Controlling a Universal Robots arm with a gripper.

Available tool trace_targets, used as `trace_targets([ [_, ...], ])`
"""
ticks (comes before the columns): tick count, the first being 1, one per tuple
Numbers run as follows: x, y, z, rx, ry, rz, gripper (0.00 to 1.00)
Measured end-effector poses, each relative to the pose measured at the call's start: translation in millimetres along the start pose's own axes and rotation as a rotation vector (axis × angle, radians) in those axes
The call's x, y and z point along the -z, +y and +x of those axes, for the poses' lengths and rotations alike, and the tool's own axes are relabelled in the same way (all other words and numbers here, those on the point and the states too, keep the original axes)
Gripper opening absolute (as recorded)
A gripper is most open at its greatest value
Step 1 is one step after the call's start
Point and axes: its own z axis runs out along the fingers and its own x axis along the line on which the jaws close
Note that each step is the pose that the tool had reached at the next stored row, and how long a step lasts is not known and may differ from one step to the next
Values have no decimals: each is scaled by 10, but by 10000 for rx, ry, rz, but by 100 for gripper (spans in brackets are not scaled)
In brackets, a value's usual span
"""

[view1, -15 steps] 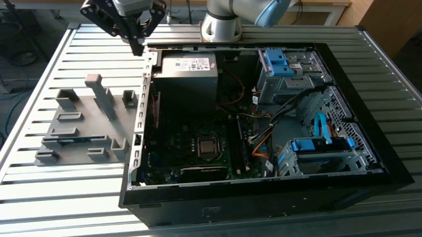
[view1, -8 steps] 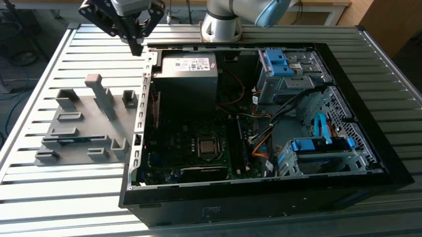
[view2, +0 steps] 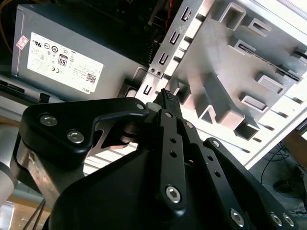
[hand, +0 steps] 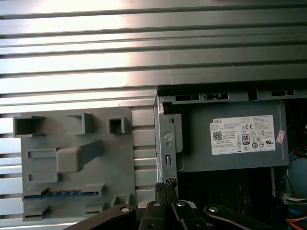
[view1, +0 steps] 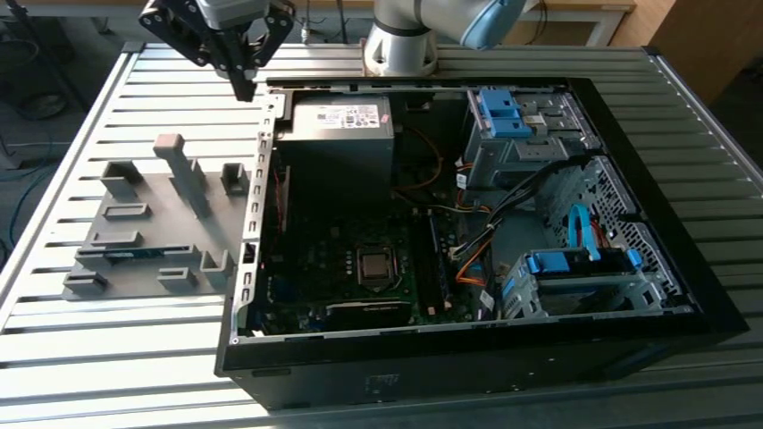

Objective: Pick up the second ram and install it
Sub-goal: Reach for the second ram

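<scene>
The ram (view1: 129, 254) is lying in a tray (view1: 179, 234) slot, well apart from the pincer (view1: 245, 88); the pincer is hanging clenched, empty, over the case (view1: 477, 359) corner.

ribbed metal counter (view1: 71, 357) left open around grey slotted plastic tray (view1: 149, 192) | thin blue ram stick (view1: 125, 253) hemmed by tray posts (view1: 181, 170), black computer case wall (view1: 253, 223)

A white fine-print sticker (hand: 242, 135) sits on the power supply (hand: 199, 155).
</scene>
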Motion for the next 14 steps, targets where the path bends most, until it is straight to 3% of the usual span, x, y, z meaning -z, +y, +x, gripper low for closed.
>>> trace_targets([
  [14, -1, -3, 47, -1, 0, 0, 11],
])
